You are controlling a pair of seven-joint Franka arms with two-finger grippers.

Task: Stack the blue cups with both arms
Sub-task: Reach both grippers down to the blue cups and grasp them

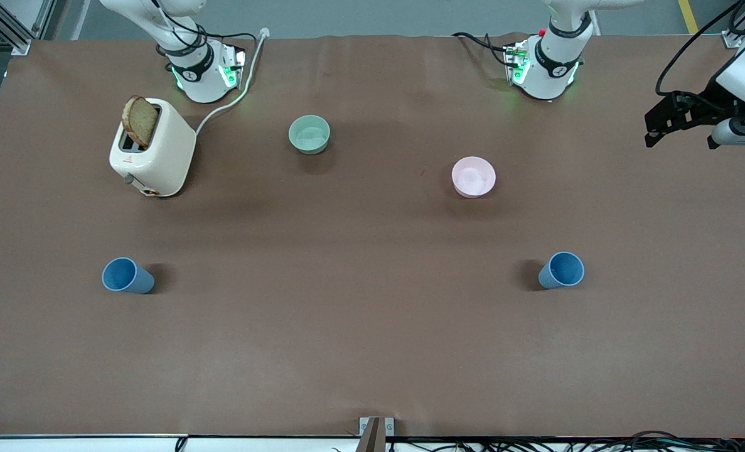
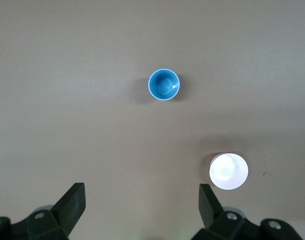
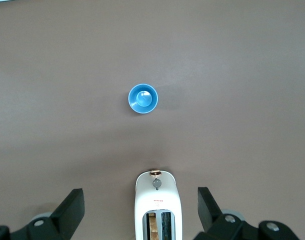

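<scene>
Blue cups stand upright, well apart on the surface: one (image 1: 127,275) at the right arm's end, the other (image 1: 562,270) at the left's. Both hands, left (image 2: 140,207) and right (image 3: 140,210), hang spread high above; lower each squarely over its cup's rim.

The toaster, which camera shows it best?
The front view: the whole toaster shows, with a slice of bread sticking out. The right wrist view looks straight down on it, cut off at the edge. The left wrist view misses it.
</scene>
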